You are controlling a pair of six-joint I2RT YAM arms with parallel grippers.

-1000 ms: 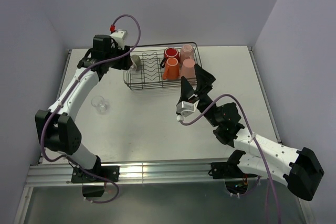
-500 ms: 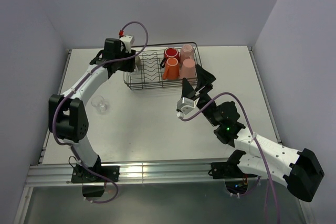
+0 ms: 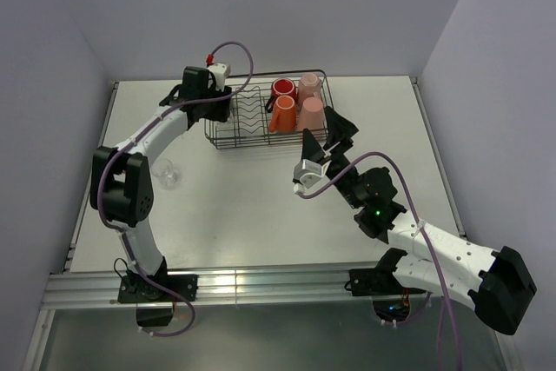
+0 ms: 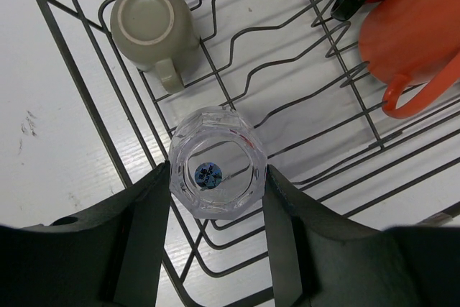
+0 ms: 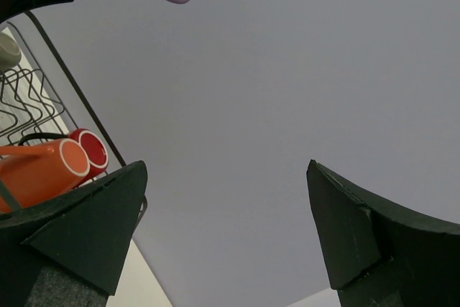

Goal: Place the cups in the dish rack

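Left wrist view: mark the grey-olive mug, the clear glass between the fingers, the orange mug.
grey-olive mug (image 4: 149, 21), left wrist view, on its upturned base
clear glass (image 4: 218, 174), left wrist view, at its centre
orange mug (image 4: 413, 30), left wrist view, on its body

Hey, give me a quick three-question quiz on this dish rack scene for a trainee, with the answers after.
1. True or false: the right hand holds a cup.
2. The left hand grips: A) a clear glass, B) the orange mug, C) the grey mug?
3. Where does the second clear glass stand?
Key: 1. False, it is open and empty. 2. A, held over the dish rack. 3. On the table, left of the rack.
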